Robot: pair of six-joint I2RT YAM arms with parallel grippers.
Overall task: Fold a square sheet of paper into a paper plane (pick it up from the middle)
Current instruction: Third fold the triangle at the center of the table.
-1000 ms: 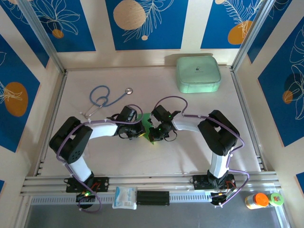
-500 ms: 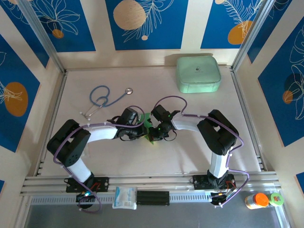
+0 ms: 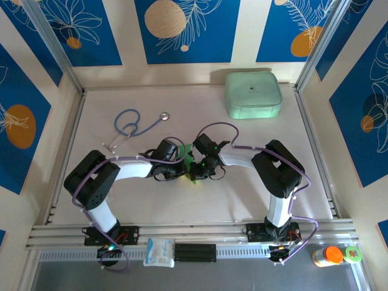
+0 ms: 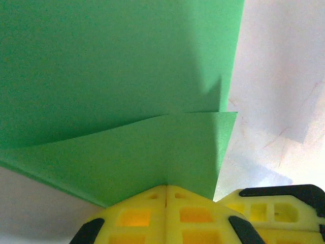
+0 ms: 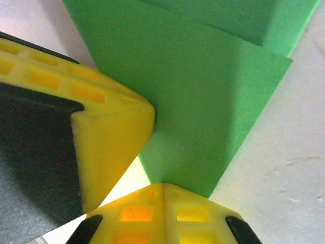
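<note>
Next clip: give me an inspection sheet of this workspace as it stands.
Surface: pale table, faintly scuffed near the paper.
Job's things: green paper, folded in layers, mid-table between both pincers.
Clutter: mint case far right; stethoscope far left; white packet and orange-capped bottle at the near edge.
Pincers: left pincer shut on the green paper; right pincer shut on it too.
Cables: purple cables looped along both arms.
Surroundings: blue patterned panels, metal frame.
</note>
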